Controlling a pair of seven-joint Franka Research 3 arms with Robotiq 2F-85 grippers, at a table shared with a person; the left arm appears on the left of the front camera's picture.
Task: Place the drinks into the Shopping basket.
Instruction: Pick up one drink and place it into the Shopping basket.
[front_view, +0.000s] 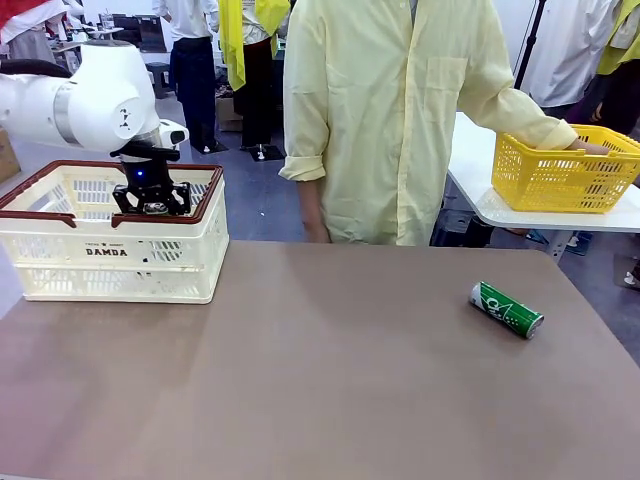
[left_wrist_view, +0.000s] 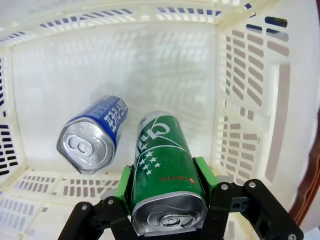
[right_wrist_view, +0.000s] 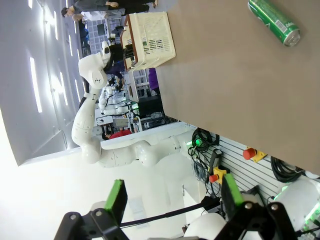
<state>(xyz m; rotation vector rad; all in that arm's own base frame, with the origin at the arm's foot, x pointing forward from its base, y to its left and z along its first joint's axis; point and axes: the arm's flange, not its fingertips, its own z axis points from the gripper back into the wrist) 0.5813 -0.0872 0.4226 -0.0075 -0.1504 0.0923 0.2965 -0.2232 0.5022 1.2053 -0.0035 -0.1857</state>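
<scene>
The left hand (front_view: 152, 205) points straight down from its bent white arm into the Shopping basket (front_view: 110, 262), its green pads (left_wrist_view: 124, 184) clamped on the sides of a green can (left_wrist_view: 162, 165) inside the crate. The right hand (right_wrist_view: 172, 195) stands clear of the desk (front_view: 320, 400), fingers wide apart, gripping nothing. The desk is a flat, matte brown sheet. The basket, at its far left, is cream plastic with slotted walls and a dark red-brown rim. A blue can (left_wrist_view: 95, 132), angular at the end with a silver pull-tab top, lies on the basket floor beside the held one. A second green can (front_view: 507, 309) lies on its side at the desk's right, well apart from the basket.
</scene>
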